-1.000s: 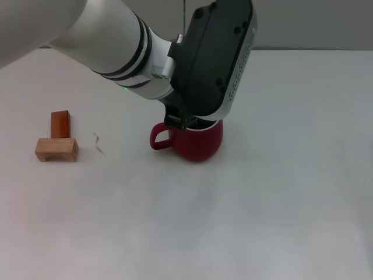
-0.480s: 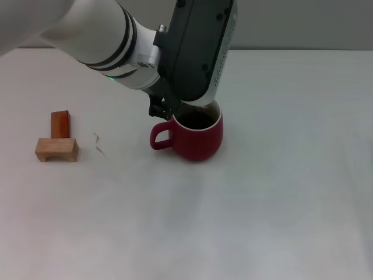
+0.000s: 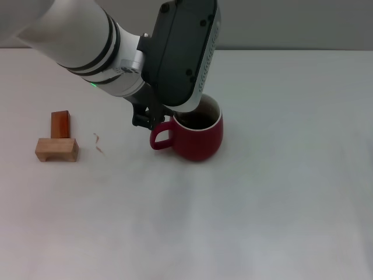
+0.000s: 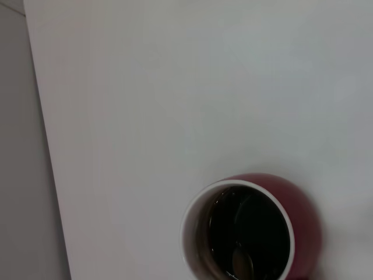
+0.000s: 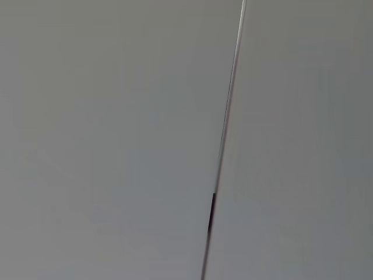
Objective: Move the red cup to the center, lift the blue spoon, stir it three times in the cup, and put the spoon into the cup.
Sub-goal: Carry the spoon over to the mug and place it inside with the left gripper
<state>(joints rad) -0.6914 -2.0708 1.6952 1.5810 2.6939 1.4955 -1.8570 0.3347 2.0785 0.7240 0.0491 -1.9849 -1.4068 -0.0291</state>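
The red cup stands upright near the middle of the white table, its loop handle pointing toward the left of the head view. My left gripper hangs just beside and above that handle, and the arm's dark wrist housing covers the cup's far rim. The left wrist view looks down into the red cup. A brown spoon bowl shows low in its dark inside, which I take for the blue spoon. The spoon's light-blue handle is hidden. My right gripper is out of view.
Two small wooden blocks sit together at the table's left side, the reddish one behind the pale one. A thin curled scrap lies between them and the cup. The right wrist view shows only a grey wall.
My left arm has drawn back to the left and away from the cup's mouth, uncovering the dark inside. The cup has stayed in place.
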